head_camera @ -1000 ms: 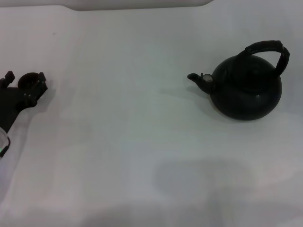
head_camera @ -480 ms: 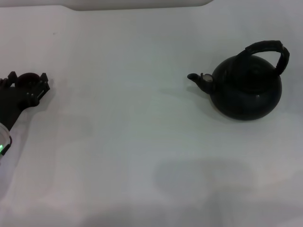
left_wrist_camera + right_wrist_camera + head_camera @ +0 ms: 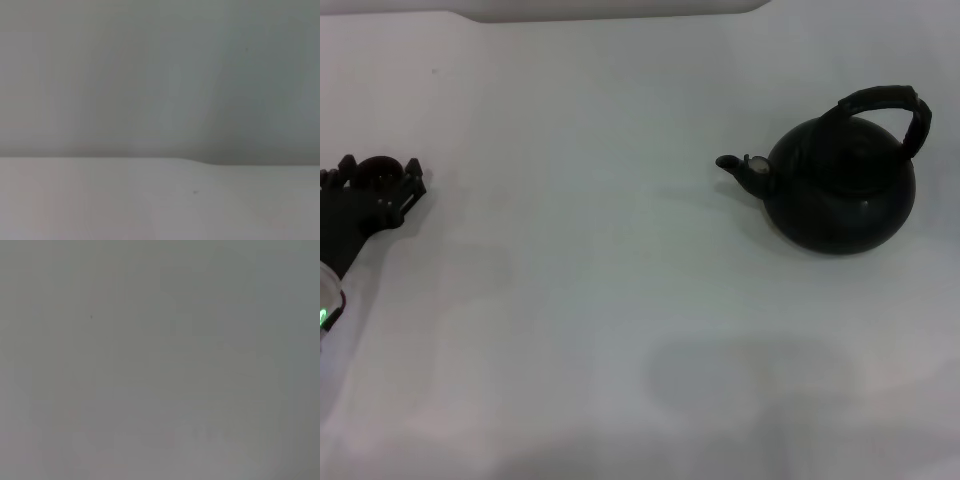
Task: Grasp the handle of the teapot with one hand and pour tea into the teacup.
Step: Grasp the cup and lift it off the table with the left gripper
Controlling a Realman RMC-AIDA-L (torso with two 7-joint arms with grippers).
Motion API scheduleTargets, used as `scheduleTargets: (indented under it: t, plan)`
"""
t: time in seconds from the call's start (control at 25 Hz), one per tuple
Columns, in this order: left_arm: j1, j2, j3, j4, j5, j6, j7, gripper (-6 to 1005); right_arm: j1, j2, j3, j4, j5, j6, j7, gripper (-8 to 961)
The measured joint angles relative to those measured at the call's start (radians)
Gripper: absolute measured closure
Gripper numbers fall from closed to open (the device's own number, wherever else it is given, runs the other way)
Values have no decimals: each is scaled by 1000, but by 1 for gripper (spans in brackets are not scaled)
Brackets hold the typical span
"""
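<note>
The teapot (image 3: 840, 190) is black, round and squat, and stands on the white table at the right, its short spout (image 3: 735, 166) pointing left. Its thick ridged handle (image 3: 885, 100) arches over the top, with nothing touching it. The tiny dark teacup (image 3: 380, 176) sits at the far left edge of the head view. My left gripper (image 3: 379, 164) is open, with one finger on each side of the teacup and narrow gaps to it. My right gripper is out of view. Both wrist views show only bare pale surface.
The white table (image 3: 620, 280) stretches wide and bare between the teacup and the teapot. Its far edge (image 3: 620, 12) runs along the top of the head view. A green light (image 3: 325, 316) glows on my left arm.
My left gripper has shifted slightly toward the teacup and its fingers stand as far apart as before around it. The teacup and teapot have not moved.
</note>
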Motion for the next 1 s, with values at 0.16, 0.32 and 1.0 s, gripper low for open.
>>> scheduleTargets:
  t: [0.16,0.32,1.0]
  plan:
    - [-2,0,0,0,10,8,0,133,0,0,0,0,0,2,0,211]
    - [-1,-1,0,0,10,9,0,134,0,0,0,0,0,9,0,210]
    - [9,-5,0,-11,10,9,0,284,-9,-2,0,-9,0,12,0,210]
